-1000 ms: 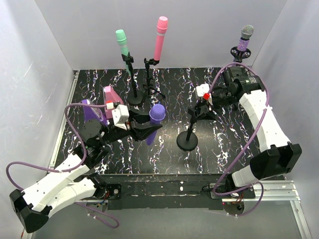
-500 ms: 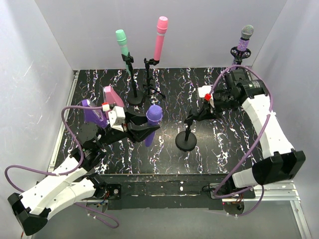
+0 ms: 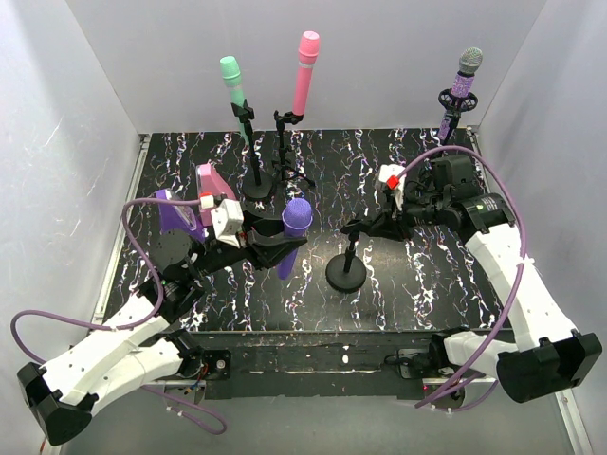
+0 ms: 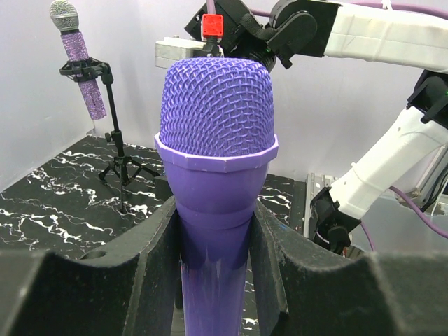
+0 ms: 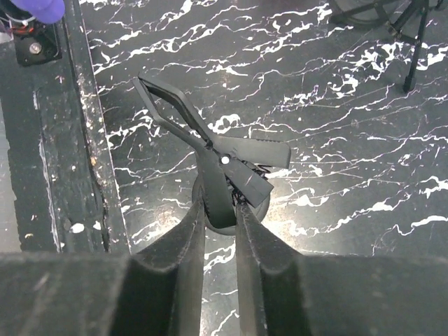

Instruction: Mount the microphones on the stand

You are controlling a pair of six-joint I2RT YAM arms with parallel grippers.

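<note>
My left gripper [image 3: 275,248] is shut on the plain purple microphone [image 3: 296,220], holding it upright; in the left wrist view the microphone [image 4: 215,140] fills the gap between the pads [image 4: 148,269]. My right gripper [image 3: 372,225] is shut on the handles of the clip [image 5: 210,143] on top of the empty round-based stand [image 3: 345,275], and the clip's two arms are spread apart. This stand is a short way right of the purple microphone. The mint green [image 3: 230,74], pink [image 3: 306,64] and glittery purple [image 3: 465,81] microphones sit clipped in stands at the back.
A pink wedge [image 3: 211,180] and a purple wedge [image 3: 175,210] lie at the left, close behind my left wrist. Tripod legs of the back stands [image 3: 285,175] spread over the marbled black mat. White walls close in the left, back and right sides.
My right gripper has closed on the stand's clip and shifted the stand slightly left and toward the near edge. The left gripper still holds the purple microphone in about the same place.
</note>
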